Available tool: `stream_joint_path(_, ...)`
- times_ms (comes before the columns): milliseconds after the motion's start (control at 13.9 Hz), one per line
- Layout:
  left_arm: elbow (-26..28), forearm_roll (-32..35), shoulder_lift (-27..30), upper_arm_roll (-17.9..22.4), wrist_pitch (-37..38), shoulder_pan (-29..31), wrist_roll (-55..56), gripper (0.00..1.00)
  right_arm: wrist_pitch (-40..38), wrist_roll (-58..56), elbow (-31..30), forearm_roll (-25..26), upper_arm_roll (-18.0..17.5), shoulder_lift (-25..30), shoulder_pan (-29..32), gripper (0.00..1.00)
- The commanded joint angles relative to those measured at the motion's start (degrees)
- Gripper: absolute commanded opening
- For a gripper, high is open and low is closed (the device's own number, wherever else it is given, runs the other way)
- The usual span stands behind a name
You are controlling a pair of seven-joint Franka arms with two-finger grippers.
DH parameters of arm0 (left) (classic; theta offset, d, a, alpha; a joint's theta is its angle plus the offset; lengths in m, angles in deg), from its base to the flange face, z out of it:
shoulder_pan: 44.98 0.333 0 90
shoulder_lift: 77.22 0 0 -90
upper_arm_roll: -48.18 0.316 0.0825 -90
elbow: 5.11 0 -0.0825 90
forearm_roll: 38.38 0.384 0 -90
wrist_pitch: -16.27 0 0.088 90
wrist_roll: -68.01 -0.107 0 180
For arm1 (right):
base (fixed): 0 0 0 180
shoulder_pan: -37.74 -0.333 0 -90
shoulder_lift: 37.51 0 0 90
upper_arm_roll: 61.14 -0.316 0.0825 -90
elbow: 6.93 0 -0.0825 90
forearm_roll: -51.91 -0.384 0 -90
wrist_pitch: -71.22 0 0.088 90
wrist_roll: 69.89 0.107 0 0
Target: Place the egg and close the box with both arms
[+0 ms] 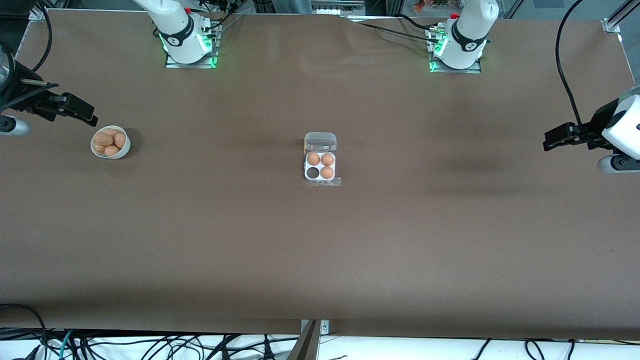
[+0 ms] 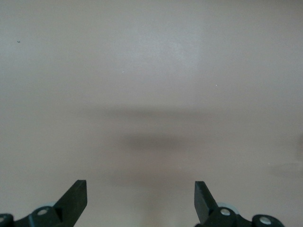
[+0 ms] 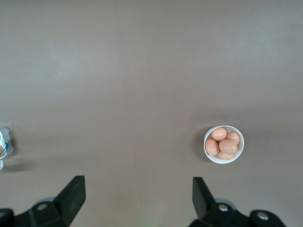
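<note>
The clear box (image 1: 320, 162) lies open at the table's middle, lid (image 1: 320, 141) folded back toward the robots. Its white tray holds three orange-brown eggs; the one cell nearer the front camera toward the right arm's end (image 1: 313, 173) is empty. Several loose eggs (image 1: 110, 141) sit in a round white bowl (image 1: 122, 150) at the right arm's end, also in the right wrist view (image 3: 224, 144). My right gripper (image 1: 85, 114) (image 3: 138, 189) is open and empty, up in the air beside the bowl. My left gripper (image 1: 552, 140) is open and empty over bare table at the left arm's end (image 2: 141, 191).
The brown table cover (image 1: 320, 250) spreads wide around the box. Both arm bases (image 1: 187, 47) (image 1: 457, 52) stand at the table's edge farthest from the front camera. Cables hang below the nearest edge. The box's edge shows in the right wrist view (image 3: 4, 146).
</note>
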Motion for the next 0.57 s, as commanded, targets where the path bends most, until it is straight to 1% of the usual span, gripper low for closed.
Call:
stream_joint_path(0,-0.8,0.54,-0.16,0.01,0.46,-0.13,-1.12,1.0,-0.18,-0.41,0.09,-0.38,0.09,0.37,0.06,1.0)
stream_joint_path(502,-0.62,0.54,-0.51,0.01,0.46,-0.22,-1.12,1.0,-0.18,-0.84,0.18,-0.03,0.18,0.37,0.06,1.0)
